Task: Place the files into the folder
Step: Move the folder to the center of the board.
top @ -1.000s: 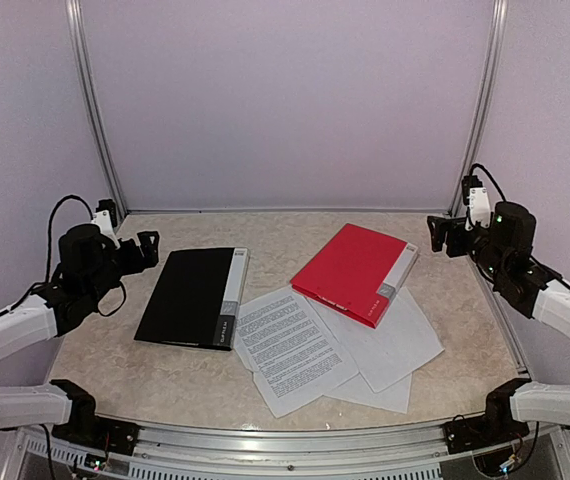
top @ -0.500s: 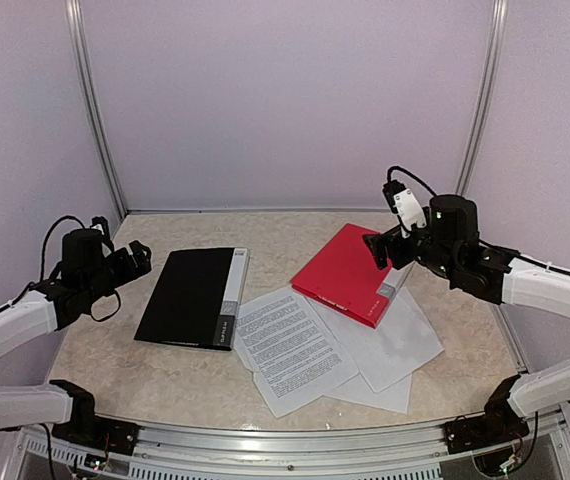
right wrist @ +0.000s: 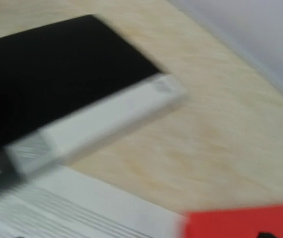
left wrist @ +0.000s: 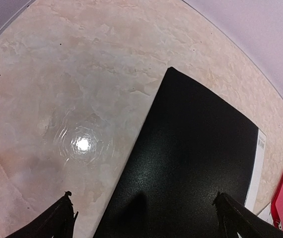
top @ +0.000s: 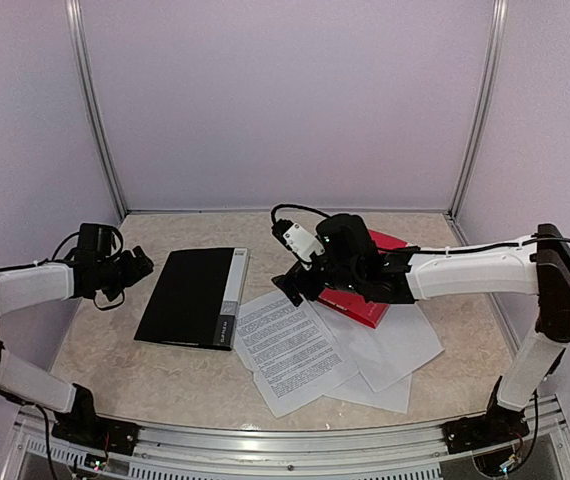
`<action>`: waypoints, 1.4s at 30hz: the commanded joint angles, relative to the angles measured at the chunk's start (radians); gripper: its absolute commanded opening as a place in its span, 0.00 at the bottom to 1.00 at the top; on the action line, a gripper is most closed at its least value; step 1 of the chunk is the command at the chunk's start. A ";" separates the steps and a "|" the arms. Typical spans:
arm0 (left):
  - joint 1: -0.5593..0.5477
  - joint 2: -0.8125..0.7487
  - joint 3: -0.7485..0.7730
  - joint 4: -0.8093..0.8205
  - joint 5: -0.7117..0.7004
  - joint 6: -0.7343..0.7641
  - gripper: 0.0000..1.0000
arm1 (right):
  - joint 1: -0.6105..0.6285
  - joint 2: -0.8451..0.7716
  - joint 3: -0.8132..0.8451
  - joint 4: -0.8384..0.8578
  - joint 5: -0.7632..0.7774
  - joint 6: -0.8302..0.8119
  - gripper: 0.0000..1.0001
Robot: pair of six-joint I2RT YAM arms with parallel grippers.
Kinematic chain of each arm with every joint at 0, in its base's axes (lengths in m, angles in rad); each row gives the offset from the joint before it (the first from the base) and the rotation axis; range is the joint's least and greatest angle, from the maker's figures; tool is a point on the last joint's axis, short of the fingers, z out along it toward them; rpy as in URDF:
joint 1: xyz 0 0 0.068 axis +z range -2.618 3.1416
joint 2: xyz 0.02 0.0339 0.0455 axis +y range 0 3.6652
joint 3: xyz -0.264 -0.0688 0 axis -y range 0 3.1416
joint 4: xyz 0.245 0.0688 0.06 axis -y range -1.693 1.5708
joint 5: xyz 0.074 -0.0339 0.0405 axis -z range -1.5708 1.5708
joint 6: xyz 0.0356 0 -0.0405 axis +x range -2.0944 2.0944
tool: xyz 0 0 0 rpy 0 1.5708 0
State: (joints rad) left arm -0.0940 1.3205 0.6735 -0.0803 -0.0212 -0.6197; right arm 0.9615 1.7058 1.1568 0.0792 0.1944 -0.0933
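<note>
Files: loose white sheets fanned on the tabletop, just right of the black folder. The top sheet is printed. The red folder is further right of the black folder and lies on some sheets. Left pincer is wide with nothing in it, over the black folder's left edge. Right pincer hangs above the sheets right of the black folder and looks wide and empty. Its own camera is blurred, no fingers shown.

Step, likely: open the black folder's cover. To do it well, get one finger under the free left edge and lift slowly. Pin the spine side with the other pincer so the folder doesn't skid, and don't crease the sheets.
</note>
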 commanded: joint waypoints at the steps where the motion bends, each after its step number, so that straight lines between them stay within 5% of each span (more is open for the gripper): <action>1: 0.057 0.104 0.074 -0.030 0.081 0.014 0.94 | 0.079 0.157 0.123 -0.017 -0.057 0.038 0.99; 10: 0.123 0.290 0.181 -0.036 0.228 0.037 0.92 | 0.154 0.357 0.292 -0.045 -0.211 0.075 0.98; 21: 0.102 0.430 0.213 0.033 0.346 0.005 0.86 | 0.193 0.479 0.375 -0.100 -0.224 0.088 0.98; 42: -0.235 0.329 0.114 0.041 0.179 -0.038 0.81 | 0.192 0.361 0.107 -0.118 -0.074 0.058 0.93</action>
State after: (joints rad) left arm -0.2848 1.6703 0.8070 -0.0223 0.1860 -0.6437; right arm 1.1454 2.1101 1.3235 0.0299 0.0650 -0.0277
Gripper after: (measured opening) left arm 0.818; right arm 0.937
